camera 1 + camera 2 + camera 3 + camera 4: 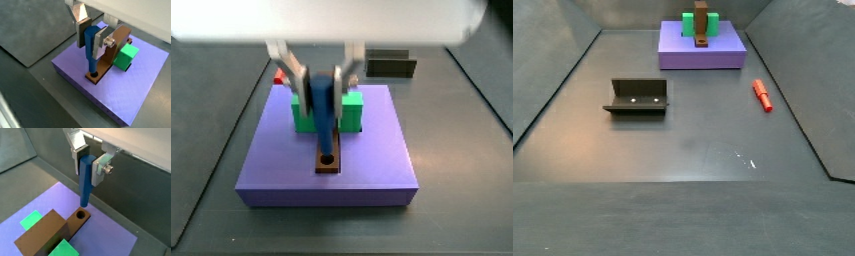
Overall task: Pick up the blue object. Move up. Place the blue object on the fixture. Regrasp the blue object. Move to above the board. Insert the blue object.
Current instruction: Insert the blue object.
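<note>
Gripper is held directly above the board, clamped on the blue object, which hangs upright with its tip over the round hole in the brown bar. In a side view the tip looks at the hole's mouth; entry depth cannot be told. Jamming is risked if any tilt or offset is carried down, since the peg could catch the rim.
</note>
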Controlling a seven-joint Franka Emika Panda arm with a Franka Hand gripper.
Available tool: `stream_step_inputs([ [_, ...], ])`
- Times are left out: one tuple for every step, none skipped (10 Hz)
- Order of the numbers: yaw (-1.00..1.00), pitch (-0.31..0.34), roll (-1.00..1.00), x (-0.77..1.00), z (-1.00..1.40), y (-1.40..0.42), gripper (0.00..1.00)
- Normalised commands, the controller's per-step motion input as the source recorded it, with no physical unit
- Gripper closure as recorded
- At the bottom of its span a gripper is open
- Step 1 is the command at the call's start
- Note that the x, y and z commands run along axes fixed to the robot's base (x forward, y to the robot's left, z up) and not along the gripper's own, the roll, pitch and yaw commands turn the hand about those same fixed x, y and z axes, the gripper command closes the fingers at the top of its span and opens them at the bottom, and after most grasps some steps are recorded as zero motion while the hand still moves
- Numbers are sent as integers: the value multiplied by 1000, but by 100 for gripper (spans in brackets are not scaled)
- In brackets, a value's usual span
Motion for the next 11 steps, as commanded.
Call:
stream_step_inputs([
  [0, 191, 63, 254, -443, 29, 100],
  [-34, 226, 14, 211, -320, 91, 100],
  [-94, 237, 0, 114, -203, 106, 100],
  [-186, 260, -19, 0, -77, 163, 100],
  [-257, 251, -61, -40, 0, 106, 100],
  [-249, 190, -99, 0, 0, 23, 100],
  [-166, 107, -144, 0, 0, 0, 100],
  [-117, 83, -204, 0, 0, 0, 100],
  [-97, 76, -216, -31, 0, 0, 100],
  [-94, 63, -221, -91, 0, 0, 100],
  [-91, 44, -210, -103, 0, 0, 100],
])
